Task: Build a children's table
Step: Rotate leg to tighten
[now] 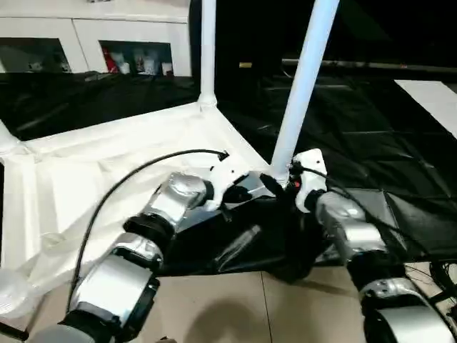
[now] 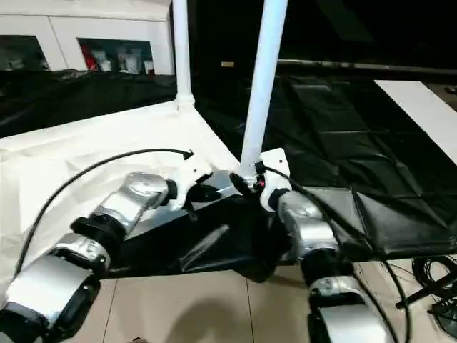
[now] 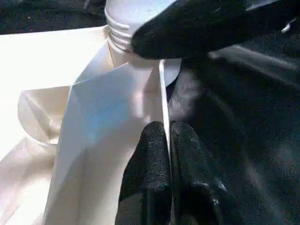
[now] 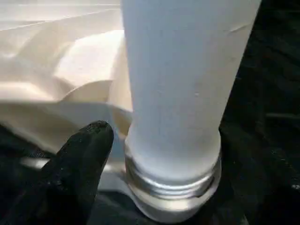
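The white table top (image 1: 107,171) lies upside down on black sheeting (image 1: 371,143), ribbed underside facing up. 2 legs stand upright in its corner sockets: a far leg (image 1: 208,50) at the back corner and a near leg (image 1: 303,86) at the corner closest to the robot, leaning slightly. The stub of another leg (image 1: 6,139) shows at the far left corner.

The left gripper (image 3: 168,154) has its 2 black fingers pressed together, pinching the thin edge wall of the table top just beside the near leg's socket. The right gripper (image 1: 285,182) sits at the base of the near leg. In the right wrist view 1 black finger (image 4: 77,164) lies just beside the leg's threaded collar (image 4: 173,183); the fingers stand free of the leg.

A black cable (image 1: 128,182) arcs over the left forearm. White cabinets (image 1: 93,36) stand behind.
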